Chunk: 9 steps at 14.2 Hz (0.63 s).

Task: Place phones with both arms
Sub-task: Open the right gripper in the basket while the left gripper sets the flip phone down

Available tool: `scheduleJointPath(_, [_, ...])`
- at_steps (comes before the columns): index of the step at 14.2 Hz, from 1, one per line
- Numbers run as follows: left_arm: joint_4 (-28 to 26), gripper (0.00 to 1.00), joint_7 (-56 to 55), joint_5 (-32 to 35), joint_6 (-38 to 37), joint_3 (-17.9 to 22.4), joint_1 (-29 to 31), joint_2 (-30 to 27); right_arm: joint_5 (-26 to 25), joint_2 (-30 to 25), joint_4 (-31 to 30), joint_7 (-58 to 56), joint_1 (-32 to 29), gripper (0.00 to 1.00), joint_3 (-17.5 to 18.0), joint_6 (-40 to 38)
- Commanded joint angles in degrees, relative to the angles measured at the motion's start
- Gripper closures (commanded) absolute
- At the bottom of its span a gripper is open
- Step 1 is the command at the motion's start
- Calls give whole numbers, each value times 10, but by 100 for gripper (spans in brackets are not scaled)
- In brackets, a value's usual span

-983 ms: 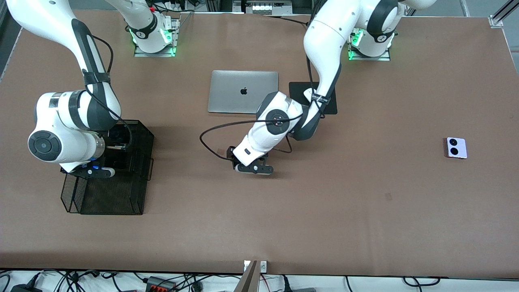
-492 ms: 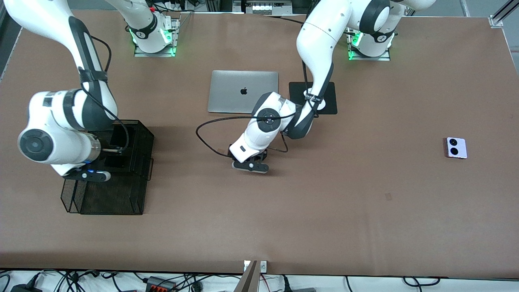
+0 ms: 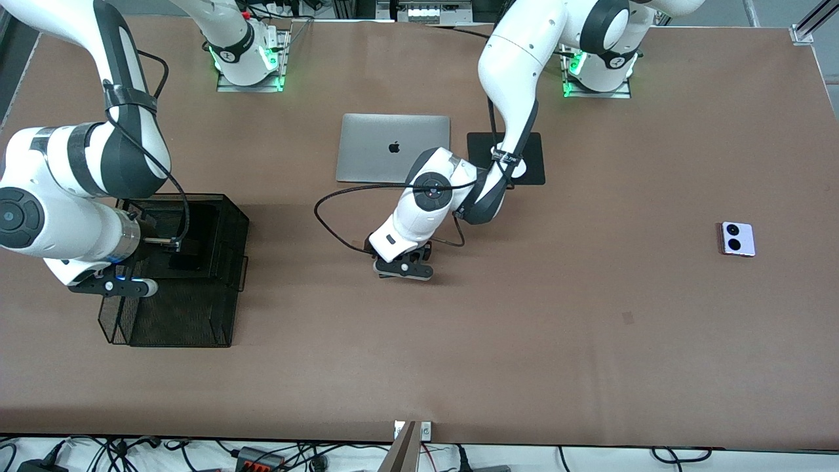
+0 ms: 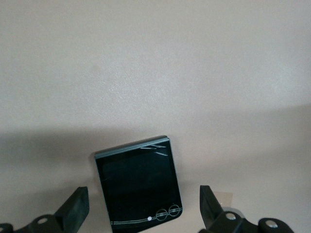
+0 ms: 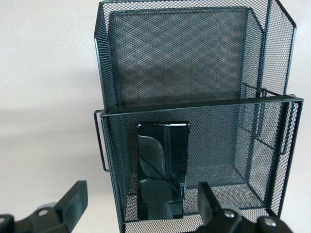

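Note:
The small black folded phone (image 4: 138, 187) lies flat on the brown table. My left gripper (image 4: 143, 213) is open just above it, one finger on each side; in the front view this gripper (image 3: 401, 269) hides the phone. The long slim black phone (image 5: 163, 170) lies inside the black mesh basket (image 5: 194, 104). My right gripper (image 5: 142, 204) is open and empty above the basket's edge (image 3: 229, 203), toward the right arm's end of the table (image 3: 111, 286). The lilac-white phone (image 3: 737, 238) lies alone toward the left arm's end.
A closed silver laptop (image 3: 393, 147) lies near the robots' bases. Beside it is a black mouse pad (image 3: 534, 164) with a white mouse, mostly hidden by the left arm. A cable (image 3: 328, 223) loops from the left arm's wrist.
My right arm has pulled up and away from the basket toward its own end of the table. My left gripper has shifted slightly toward the right arm's end.

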Motion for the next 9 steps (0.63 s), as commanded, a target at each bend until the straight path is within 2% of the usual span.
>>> scheduleJointPath(1, [4,0,2,10,-11,4,19,-14,-2,2,9,-6,-3,0,3,-9])
scheduleJointPath(4, [-53,0,1,10,-44,0,56,-79,-3,2,9,-7,-3,0,3,-10])
scheduleJointPath(7, [-74,0,3,36,-165,-18,138,-144,-3,2,9,-7,-2,0,4,-10])
scheduleJointPath(9, [-78,0,4,74,-244,-53,212,-186,-2,2,9,-3,5,0,5,-9])
